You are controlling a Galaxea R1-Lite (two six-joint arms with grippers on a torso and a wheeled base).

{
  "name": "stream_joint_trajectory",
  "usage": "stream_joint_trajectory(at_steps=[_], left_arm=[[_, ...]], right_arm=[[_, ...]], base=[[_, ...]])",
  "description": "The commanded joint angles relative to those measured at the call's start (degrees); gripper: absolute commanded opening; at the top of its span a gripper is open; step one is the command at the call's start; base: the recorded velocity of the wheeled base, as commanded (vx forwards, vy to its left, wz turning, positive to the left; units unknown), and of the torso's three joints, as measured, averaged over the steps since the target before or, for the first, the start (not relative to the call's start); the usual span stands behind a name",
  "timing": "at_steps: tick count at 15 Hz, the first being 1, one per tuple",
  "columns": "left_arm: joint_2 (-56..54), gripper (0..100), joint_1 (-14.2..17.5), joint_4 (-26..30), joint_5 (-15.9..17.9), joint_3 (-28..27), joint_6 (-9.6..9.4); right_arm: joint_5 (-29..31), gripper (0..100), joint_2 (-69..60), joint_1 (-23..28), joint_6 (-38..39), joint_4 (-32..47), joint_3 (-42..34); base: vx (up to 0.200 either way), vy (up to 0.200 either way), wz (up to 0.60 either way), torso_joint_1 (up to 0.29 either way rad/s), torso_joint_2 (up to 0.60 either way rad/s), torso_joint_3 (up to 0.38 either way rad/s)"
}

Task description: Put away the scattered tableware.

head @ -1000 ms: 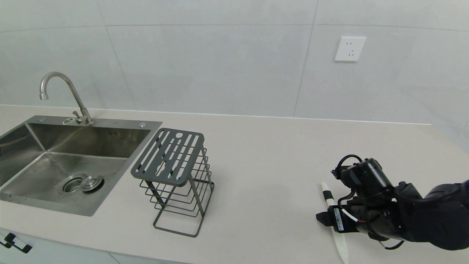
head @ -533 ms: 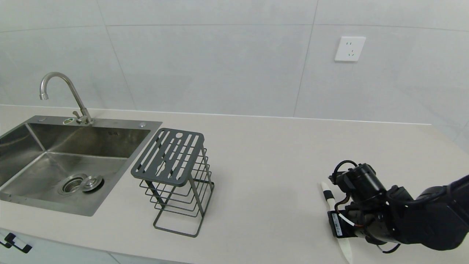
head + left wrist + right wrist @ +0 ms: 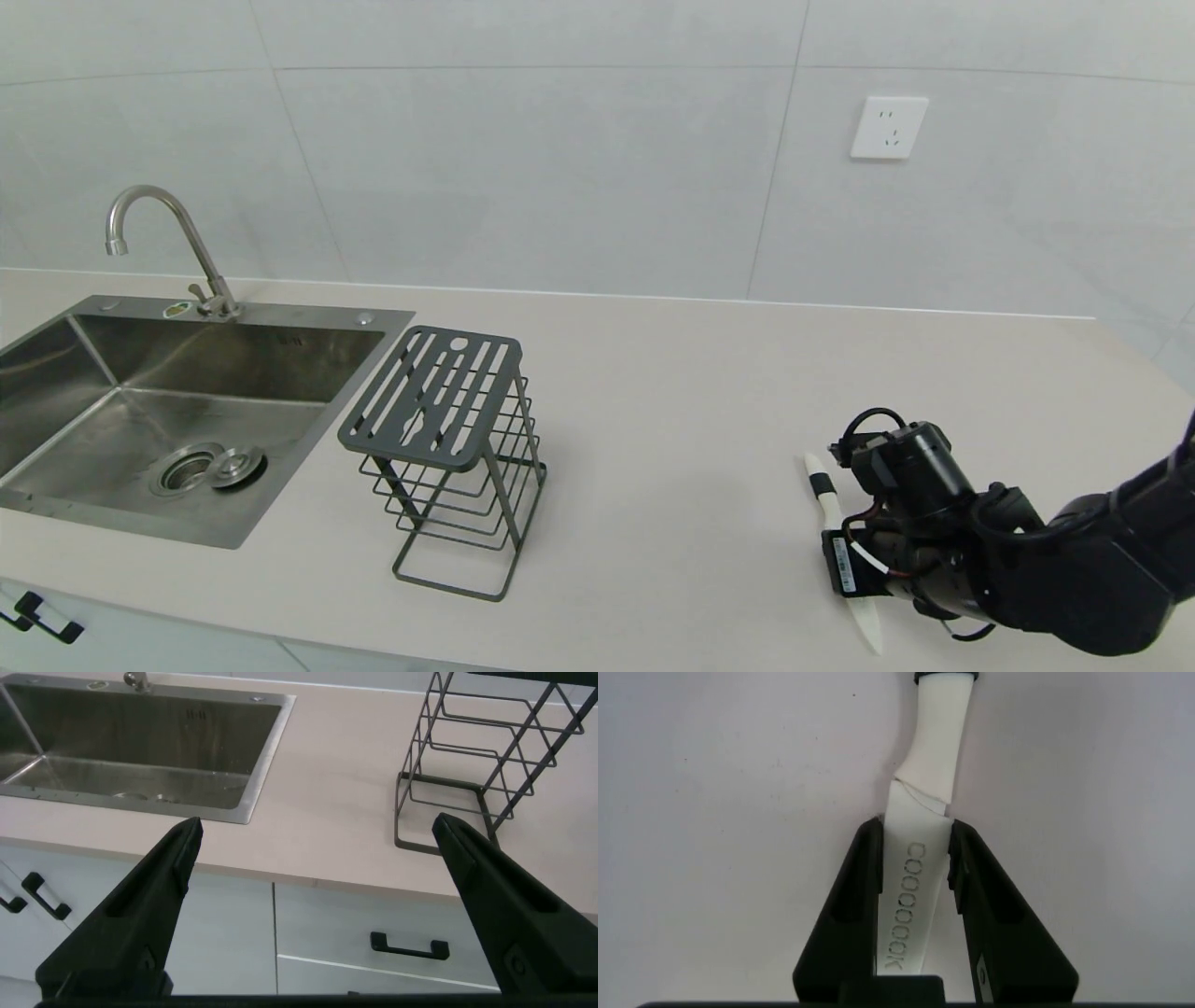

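A white knife (image 3: 825, 497) with a black band on its handle lies at the right of the countertop, near the front edge. My right gripper (image 3: 848, 571) is shut on its blade; in the right wrist view the two black fingers (image 3: 862, 873) press the blade of the knife (image 3: 936, 747) from both sides, the handle pointing away. A dark grey wire rack (image 3: 448, 448) stands mid-counter beside the sink. My left gripper (image 3: 318, 826) hangs open and holds nothing, in front of the counter, facing between the sink and the rack (image 3: 486, 775).
A steel sink (image 3: 56, 504) with a curved faucet (image 3: 177, 233) takes up the left side. White drawers with black handles (image 3: 408, 946) sit under the counter. A wall outlet (image 3: 889, 126) is at the back right. Bare countertop (image 3: 672, 448) lies between rack and knife.
My right gripper has closed on the blade; the knife has shifted slightly left with it. The head camera has moved a little.
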State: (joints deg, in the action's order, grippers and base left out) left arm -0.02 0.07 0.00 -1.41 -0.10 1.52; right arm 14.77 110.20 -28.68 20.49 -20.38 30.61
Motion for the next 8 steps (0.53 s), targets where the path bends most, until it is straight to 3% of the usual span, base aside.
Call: stream_joint_trajectory(at_steps=[1,8], left_arm=[[0.0,100,0.0,0.0,0.0,0.0,0.06],[0.0,100,0.0,0.0,0.0,0.0,-0.03]], right_arm=[[0.0,0,-4.2,0.5,-0.6,0.0,1.7],[-3.5,0,-15.6,1.5,-2.7,-0.1,2.3]], base=[[0.000,0.000,0.00,0.000,0.00,0.000],[0.000,0.000,0.00,0.000,0.00,0.000]])
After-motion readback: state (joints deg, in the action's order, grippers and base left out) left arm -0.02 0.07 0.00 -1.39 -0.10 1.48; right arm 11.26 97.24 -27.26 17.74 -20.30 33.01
